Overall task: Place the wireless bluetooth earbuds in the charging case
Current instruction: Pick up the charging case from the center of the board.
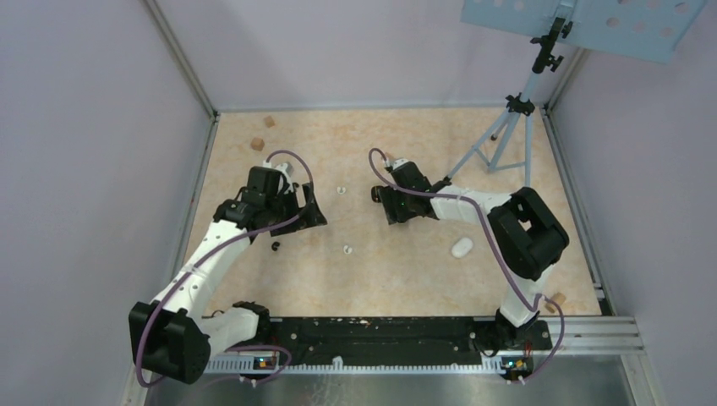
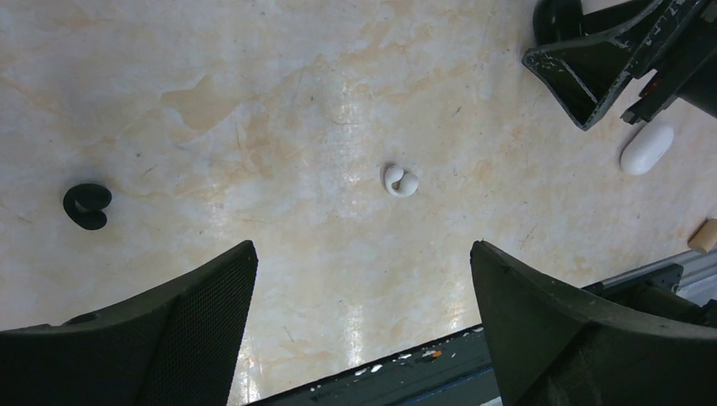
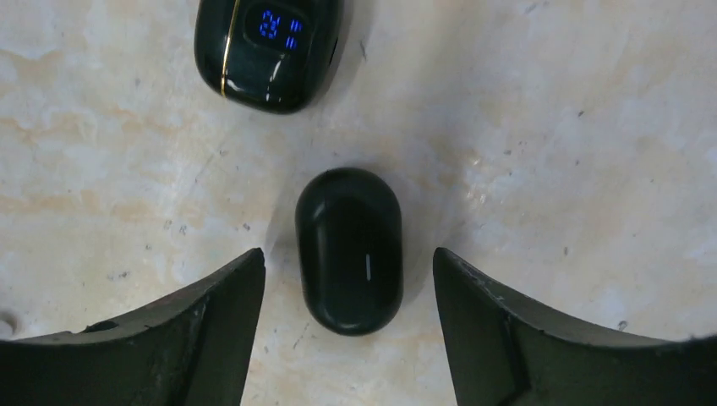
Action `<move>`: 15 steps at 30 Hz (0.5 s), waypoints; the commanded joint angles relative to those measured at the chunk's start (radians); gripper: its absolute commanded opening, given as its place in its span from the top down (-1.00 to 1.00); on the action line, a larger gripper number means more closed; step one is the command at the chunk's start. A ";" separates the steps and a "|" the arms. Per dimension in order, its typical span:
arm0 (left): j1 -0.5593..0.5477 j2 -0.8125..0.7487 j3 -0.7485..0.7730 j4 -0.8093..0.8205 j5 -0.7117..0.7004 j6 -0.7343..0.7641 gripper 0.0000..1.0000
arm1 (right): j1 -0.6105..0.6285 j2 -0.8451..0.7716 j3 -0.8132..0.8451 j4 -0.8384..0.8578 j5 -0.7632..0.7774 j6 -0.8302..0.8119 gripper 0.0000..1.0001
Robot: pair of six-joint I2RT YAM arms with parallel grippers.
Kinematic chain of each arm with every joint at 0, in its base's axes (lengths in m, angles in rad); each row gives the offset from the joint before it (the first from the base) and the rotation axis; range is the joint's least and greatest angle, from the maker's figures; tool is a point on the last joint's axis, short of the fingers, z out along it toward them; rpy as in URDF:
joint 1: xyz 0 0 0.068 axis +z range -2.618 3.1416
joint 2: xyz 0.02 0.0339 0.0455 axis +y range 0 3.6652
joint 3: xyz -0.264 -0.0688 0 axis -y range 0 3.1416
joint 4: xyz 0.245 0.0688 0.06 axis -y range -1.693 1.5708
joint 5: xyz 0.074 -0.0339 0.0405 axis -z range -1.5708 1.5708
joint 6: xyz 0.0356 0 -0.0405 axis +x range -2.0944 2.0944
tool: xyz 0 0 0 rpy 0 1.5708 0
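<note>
The left gripper (image 2: pixel 362 254) hangs over the marbled table (image 2: pixel 254 85) with its jaws spread wide and nothing between them. Ahead of it lies a white earbud (image 2: pixel 400 180), and well apart to one side a black earbud (image 2: pixel 86 205). The top view shows a 2nd white earbud (image 1: pixel 342 190) between the 2 arms. All 3 lie loose on the table, none in a case.

The right gripper (image 3: pixel 347 256) is spread too. Its fingers (image 3: pixel 211 321) flank a closed black charging case (image 3: pixel 349 211) without touching it. A 2nd black case (image 3: pixel 269 51) with a lit blue display lies just beyond, and a white case (image 2: pixel 647 149) rests near the right arm.

The earbuds look very light, hard and glossy, each curled into a hook. Pinched off centre, 1 would probably squirt from the pads or skate across the smooth table. The safest hold seems to be a gentle pinch across the thicker rounded body, jaws square to it. The black charging case is a slick, heavier pebble, best taken across its short width, where the straighter flanks meet the pads. Its lid appears shut, so it likely needs opening first.
</note>
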 commanded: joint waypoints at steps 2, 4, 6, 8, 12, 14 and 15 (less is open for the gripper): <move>0.003 -0.003 0.041 0.030 0.071 -0.032 -0.97 | -0.006 0.024 0.041 0.056 0.002 -0.048 -0.25; 0.004 0.001 0.030 0.044 0.061 -0.048 -0.97 | -0.006 0.013 0.030 0.069 -0.026 -0.052 -0.11; 0.004 0.018 0.026 0.045 0.053 -0.061 -0.97 | -0.005 -0.015 0.008 0.092 -0.068 -0.050 0.09; 0.005 0.037 0.027 0.065 0.101 -0.070 -0.97 | -0.003 -0.058 -0.021 0.104 -0.095 -0.036 0.32; 0.005 0.060 0.003 0.173 0.245 -0.129 -0.97 | 0.033 -0.186 -0.114 0.165 -0.176 0.000 0.45; 0.005 0.074 -0.029 0.262 0.294 -0.184 -0.97 | 0.078 -0.268 -0.165 0.193 -0.195 0.019 0.45; 0.005 0.090 -0.046 0.303 0.326 -0.216 -0.94 | 0.099 -0.304 -0.186 0.210 -0.196 0.030 0.45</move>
